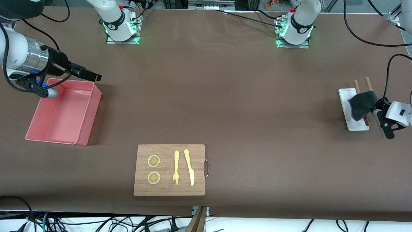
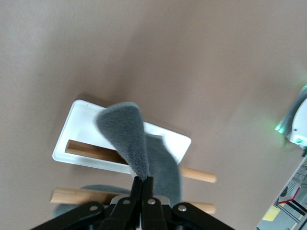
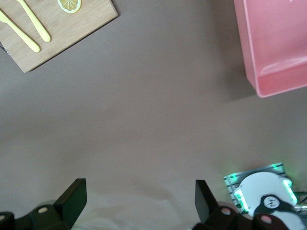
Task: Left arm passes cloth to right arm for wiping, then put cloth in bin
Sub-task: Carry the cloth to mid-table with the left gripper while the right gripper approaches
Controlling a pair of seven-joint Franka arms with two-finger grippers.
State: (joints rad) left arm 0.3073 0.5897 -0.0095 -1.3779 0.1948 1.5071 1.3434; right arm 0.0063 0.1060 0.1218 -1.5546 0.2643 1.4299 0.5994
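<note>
Cloth (image 2: pixel 127 139) in left gripper (image 2: pixel 142 181), tray (image 2: pixel 76 125) partly hidden beneath.

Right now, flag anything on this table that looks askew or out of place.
Nothing looks spilled or damaged. The left gripper holds the cloth pinched over the white tray, where it hangs floppy. The right gripper waits open by the bin.

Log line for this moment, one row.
left end effector: shut on cloth, lifted over white tray | right end effector: open, waiting by bin | handover: not yet
</note>
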